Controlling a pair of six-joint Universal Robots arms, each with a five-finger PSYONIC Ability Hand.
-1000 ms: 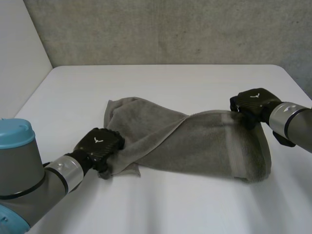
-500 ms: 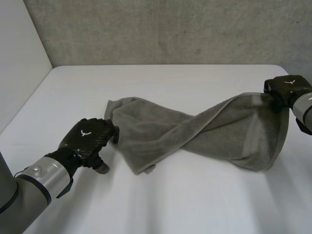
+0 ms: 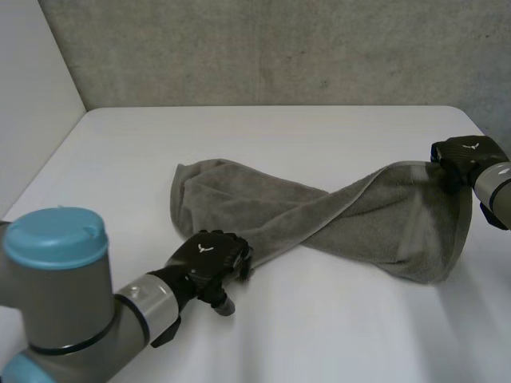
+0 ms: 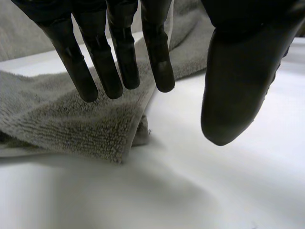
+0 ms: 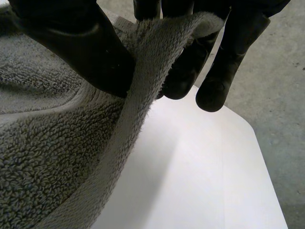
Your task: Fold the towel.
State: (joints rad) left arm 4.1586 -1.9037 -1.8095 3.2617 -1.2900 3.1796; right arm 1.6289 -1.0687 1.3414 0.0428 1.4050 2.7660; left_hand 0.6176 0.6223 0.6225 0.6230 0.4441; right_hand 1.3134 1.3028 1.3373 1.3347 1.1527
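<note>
A white table [image 3: 319, 335] stands before a grey, seemingly concrete wall [image 3: 279, 48].

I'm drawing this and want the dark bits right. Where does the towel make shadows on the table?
Head view: a grey shadow on the table along the towel's near edge, under the end the right hand lifts. Left wrist view: a shadow beneath the corner at the left hand's fingertips. Right wrist view: a faint one under the pinched edge.

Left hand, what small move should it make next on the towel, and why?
Probably lower and pinch the near corner of the towel. The left hand is open, fingers over that corner, thumb off it, while the right hand pinches the towel's far end, held up.
</note>
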